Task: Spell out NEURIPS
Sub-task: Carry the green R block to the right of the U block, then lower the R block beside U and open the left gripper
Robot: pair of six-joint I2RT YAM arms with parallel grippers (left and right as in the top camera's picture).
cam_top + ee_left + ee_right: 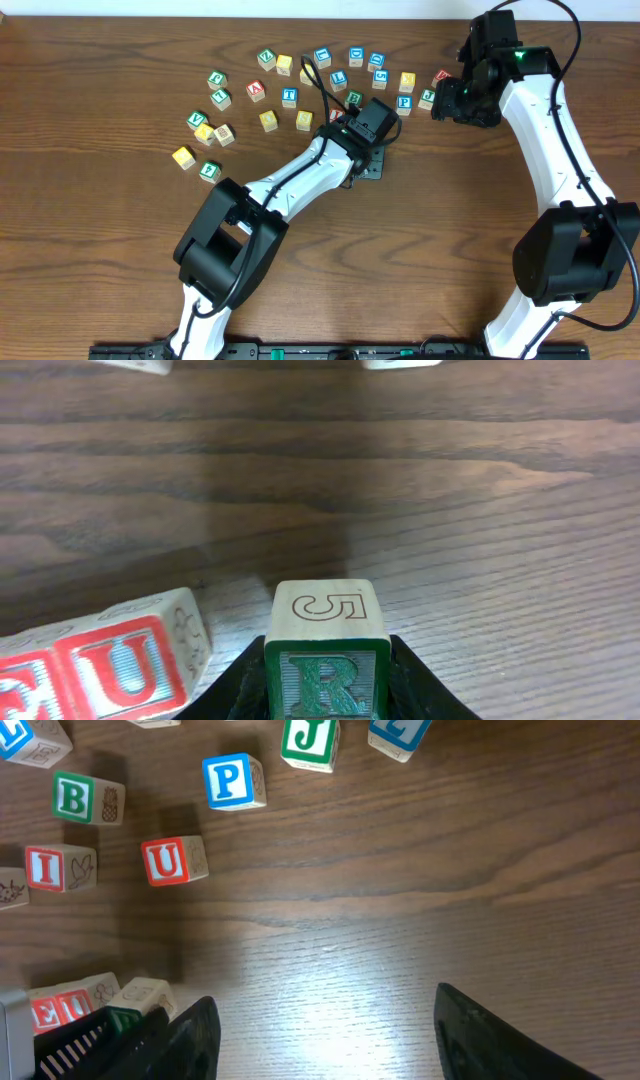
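We see E (47, 1012) and U (125, 665) lined up, and the left gripper (327, 698) clamped on R (326, 645) just beside U, with a gap showing and R not let go. I (58, 867) and P (232, 782) lie loose, well apart from them. The right gripper (325, 1000) hangs spread and empty over the table (400, 900). We can't find N or S, E is clipped at the left wrist view's edge, and we can't tell if R touches the table.

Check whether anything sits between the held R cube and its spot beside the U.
No cube does. The green R cube, gripped by the left tool, sits close beside the red U cube; between them show only bare table and the tool's own finger.
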